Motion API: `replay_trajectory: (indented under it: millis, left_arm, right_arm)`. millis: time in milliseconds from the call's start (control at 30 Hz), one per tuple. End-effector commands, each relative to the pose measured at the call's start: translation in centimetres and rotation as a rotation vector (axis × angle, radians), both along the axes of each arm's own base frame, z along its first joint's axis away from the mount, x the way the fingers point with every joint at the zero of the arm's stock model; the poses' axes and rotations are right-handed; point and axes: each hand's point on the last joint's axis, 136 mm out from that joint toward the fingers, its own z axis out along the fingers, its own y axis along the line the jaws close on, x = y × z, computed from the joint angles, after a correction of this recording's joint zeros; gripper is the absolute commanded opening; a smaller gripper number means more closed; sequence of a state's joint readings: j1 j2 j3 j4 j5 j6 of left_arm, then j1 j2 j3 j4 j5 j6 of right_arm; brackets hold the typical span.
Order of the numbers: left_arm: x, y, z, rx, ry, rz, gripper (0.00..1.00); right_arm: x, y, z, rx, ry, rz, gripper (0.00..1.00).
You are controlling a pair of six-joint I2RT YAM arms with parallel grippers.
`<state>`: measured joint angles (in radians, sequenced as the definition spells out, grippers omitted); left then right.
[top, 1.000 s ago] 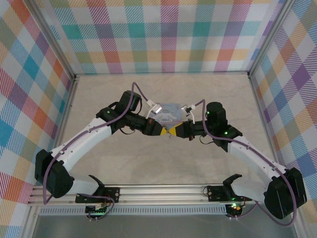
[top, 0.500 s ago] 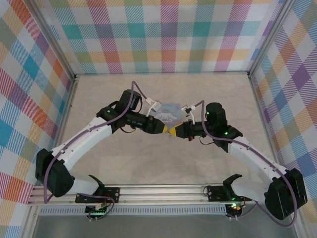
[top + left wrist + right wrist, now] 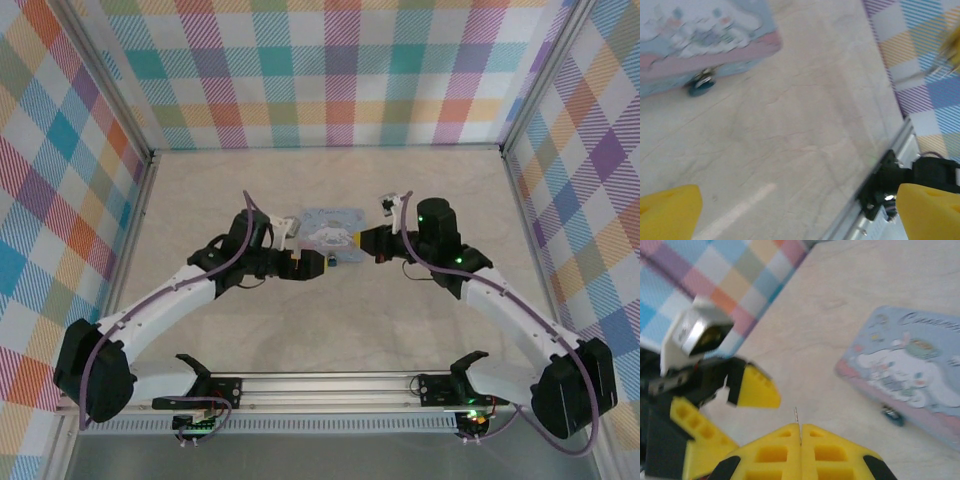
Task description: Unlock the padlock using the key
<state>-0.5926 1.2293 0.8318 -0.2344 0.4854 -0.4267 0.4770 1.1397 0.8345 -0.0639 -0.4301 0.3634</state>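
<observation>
While the overhead view makes it a mere speck, the left wrist camera shows the padlock (image 3: 702,84) plainly: teal, on the desk (image 3: 790,140), tucked against the wall of the pale blue box (image 3: 690,30). The left gripper (image 3: 800,212) has its jaws spread wide over bare desk, with the padlock well ahead and off to their left. Over to the right wrist camera: the right gripper (image 3: 800,432) has its jaws pressed together on the key (image 3: 797,419), a thin sliver poking out. The padlock lies apart, to their right.
</observation>
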Motion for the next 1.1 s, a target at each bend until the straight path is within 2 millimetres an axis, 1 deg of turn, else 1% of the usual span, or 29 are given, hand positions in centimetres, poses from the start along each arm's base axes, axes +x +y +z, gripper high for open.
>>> replay_trajectory:
  millis: [0,67,133,267,400,533,700,800,933,1000,1067]
  left_arm:
    - [1.5,-0.6,-1.1,-0.030,-0.033,0.097,1.00]
    - [1.6,-0.9,-2.3,-0.004,-0.040,0.113,1.00]
    - [2.3,-1.1,-3.2,0.004,-0.055,0.134,1.00]
    - [4.2,-2.2,-3.6,-0.012,-0.099,0.147,1.00]
    - [6.2,-3.2,-4.4,0.011,-0.124,0.149,1.00]
    - [7.9,-3.1,-5.3,0.040,-0.158,0.181,1.00]
    - [9.4,-2.7,-5.4,0.077,-0.208,0.207,1.00]
    - [9.9,-2.2,-5.8,0.104,-0.238,0.221,1.00]
    - [9.8,-1.8,-6.3,0.109,-0.249,0.228,1.00]
    - [9.5,-1.5,-6.3,0.089,-0.276,0.232,1.00]
    - [8.7,-1.5,-6.5,0.061,-0.304,0.228,1.00]
  right_arm:
    - [3.4,-2.3,-1.5,-0.140,-0.028,-0.173,0.00]
    - [4.8,-3.0,-2.1,-0.171,-0.028,-0.233,0.00]
    - [5.9,-3.3,-2.5,-0.179,-0.028,-0.266,0.00]
    - [7.2,-3.2,-3.4,-0.187,-0.023,-0.287,0.00]
    - [8.4,-3.8,-4.4,-0.225,-0.021,-0.334,0.00]
    - [9.4,-4.3,-5.1,-0.264,-0.018,-0.365,0.00]
    - [11.1,-4.9,-5.7,-0.292,-0.006,-0.398,0.00]
    - [12.2,-4.9,-5.9,-0.304,-0.007,-0.409,0.00]
    - [13.9,-4.9,-6.1,-0.321,-0.011,-0.430,0.00]
    - [14.7,-4.7,-6.2,-0.325,-0.011,-0.432,0.00]
    - [15.8,-4.4,-6.2,-0.331,-0.017,-0.434,0.00]
